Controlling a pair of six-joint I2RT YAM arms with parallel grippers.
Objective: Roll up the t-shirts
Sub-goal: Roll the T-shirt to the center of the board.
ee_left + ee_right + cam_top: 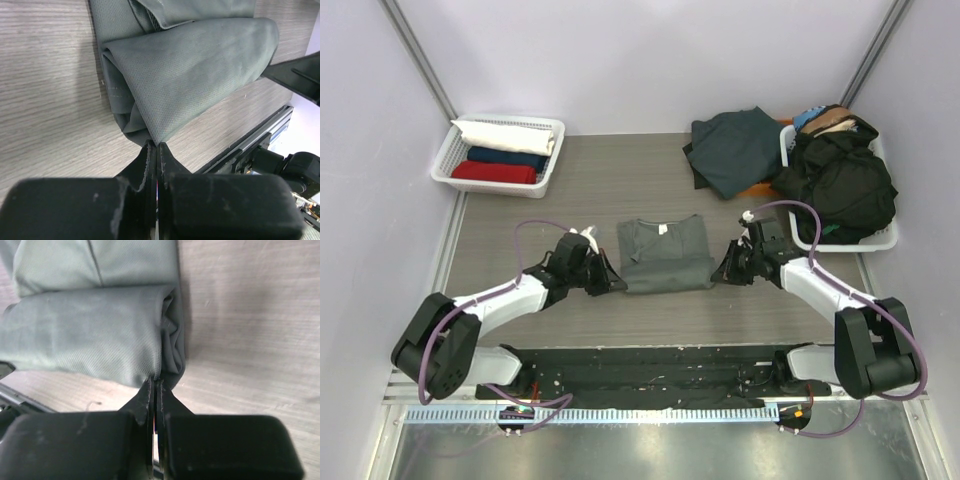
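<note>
Lying near the middle of the table (620,170), the grey-green t-shirt (665,250) has its near edge turned into a fat first roll, collar toward the far side. The left gripper (610,278) is clamped at the roll's left end and the right gripper (725,270) at its right end, each apparently nipping just a thin lip of cloth at its very tip, though the close wrist views leave the depth of bite unclear. So slight a hold could let one end slip as the roll is driven farther, skewing or loosening it.
</note>
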